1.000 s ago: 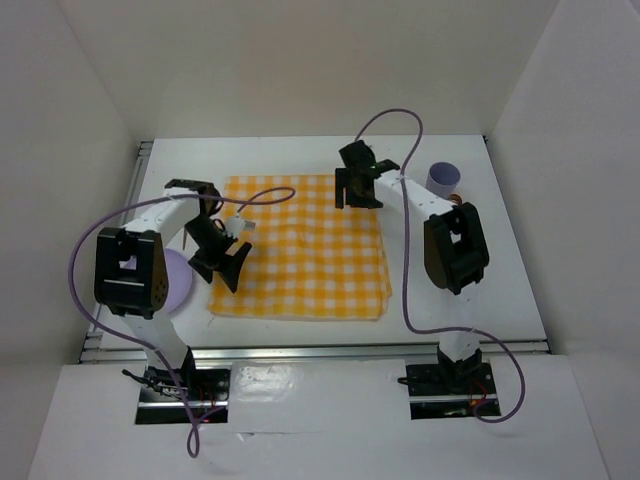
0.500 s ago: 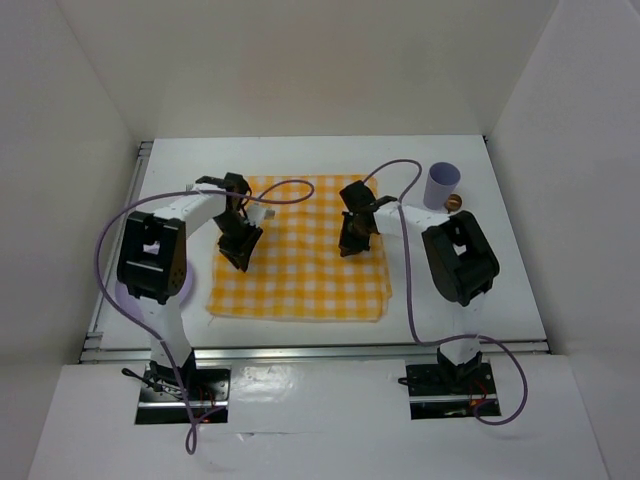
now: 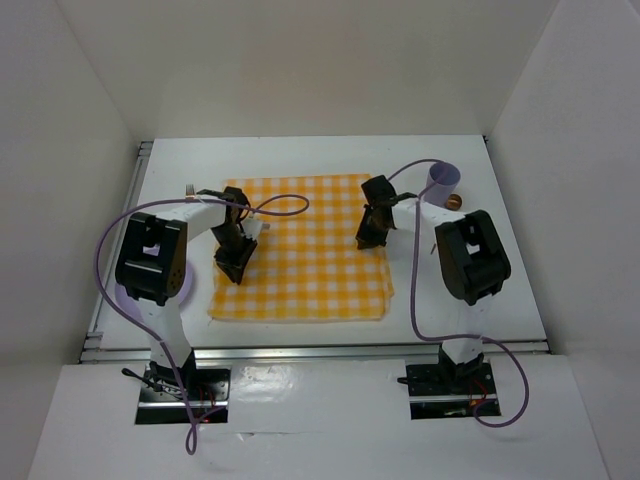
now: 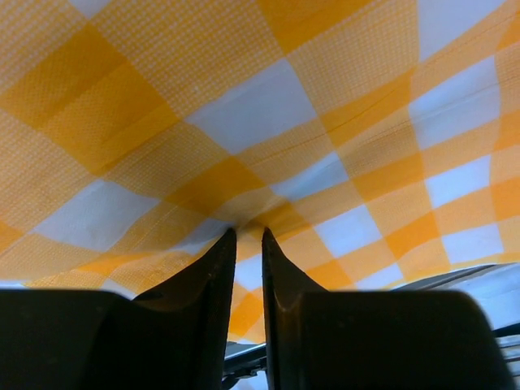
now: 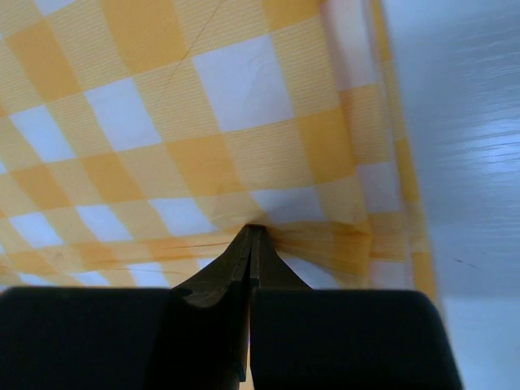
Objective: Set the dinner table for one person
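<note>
**Left hand and right hand pinching the cloth**

Nearest me, the plate is waiting half under my left arm. A second ago both hands were hanging open above the cloth. Now I am pressing the left one down near its left edge, fingers almost together on a puckered fold. The right one is clamping tight on a pucker near the right edge. The cloth is lying mid-table, so I judge I am gripping it to straighten it before laying anything. Farthest off, the cup is standing at the table's right rear.
</note>
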Controlling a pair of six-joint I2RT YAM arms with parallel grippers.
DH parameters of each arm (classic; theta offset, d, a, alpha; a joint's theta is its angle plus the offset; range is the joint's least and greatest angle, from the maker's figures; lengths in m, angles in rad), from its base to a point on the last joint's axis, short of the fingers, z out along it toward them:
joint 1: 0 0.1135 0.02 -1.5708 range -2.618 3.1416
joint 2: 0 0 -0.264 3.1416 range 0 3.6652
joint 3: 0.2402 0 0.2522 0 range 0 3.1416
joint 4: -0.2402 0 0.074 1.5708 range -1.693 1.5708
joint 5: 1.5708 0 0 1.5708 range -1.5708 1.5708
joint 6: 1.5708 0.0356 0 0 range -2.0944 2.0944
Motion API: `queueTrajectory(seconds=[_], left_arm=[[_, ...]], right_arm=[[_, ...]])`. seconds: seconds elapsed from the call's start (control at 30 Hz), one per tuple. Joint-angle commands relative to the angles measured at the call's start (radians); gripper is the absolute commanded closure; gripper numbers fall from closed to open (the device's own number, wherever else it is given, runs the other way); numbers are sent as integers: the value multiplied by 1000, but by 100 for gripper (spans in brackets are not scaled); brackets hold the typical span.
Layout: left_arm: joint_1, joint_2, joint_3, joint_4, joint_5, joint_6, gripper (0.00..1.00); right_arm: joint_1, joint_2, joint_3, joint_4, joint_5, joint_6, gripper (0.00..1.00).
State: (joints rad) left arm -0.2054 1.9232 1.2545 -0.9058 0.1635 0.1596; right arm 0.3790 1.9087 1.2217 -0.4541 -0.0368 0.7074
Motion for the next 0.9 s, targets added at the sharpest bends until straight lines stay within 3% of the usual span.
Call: queueTrajectory(seconds=[0.0,0.23,0.27,0.3,0.37,0.43,0.57,0.67,0.87], left_arm=[[6,2,-1,-14,50,32,73],[24,-24,88,-123,146,32,64],[24,-39,88,-123,146,32,61],[35,-68,114,-136,156,20,44],[58,-99,126,-136,156,6,26],[81,-142,126,-121,108,-26,18],[155,-156,108,-67,-17,-58,16],[167,-156,86,-41,-84,-58,16],[176,-158,-16,4,-131,-49,16]], right_arm=[[-25,-66,7,-95,155,-56,100],[74,-278,-13,-196,241,-71,100],[74,-298,-31,-207,241,-71,89],[74,-319,-77,-216,230,-54,81],[74,-362,-128,-228,230,-45,62],[60,-362,-197,-228,206,-45,52],[44,-326,-225,-193,138,-85,52],[44,-303,-243,-172,112,-85,41],[35,-313,-315,-124,124,-65,46]])
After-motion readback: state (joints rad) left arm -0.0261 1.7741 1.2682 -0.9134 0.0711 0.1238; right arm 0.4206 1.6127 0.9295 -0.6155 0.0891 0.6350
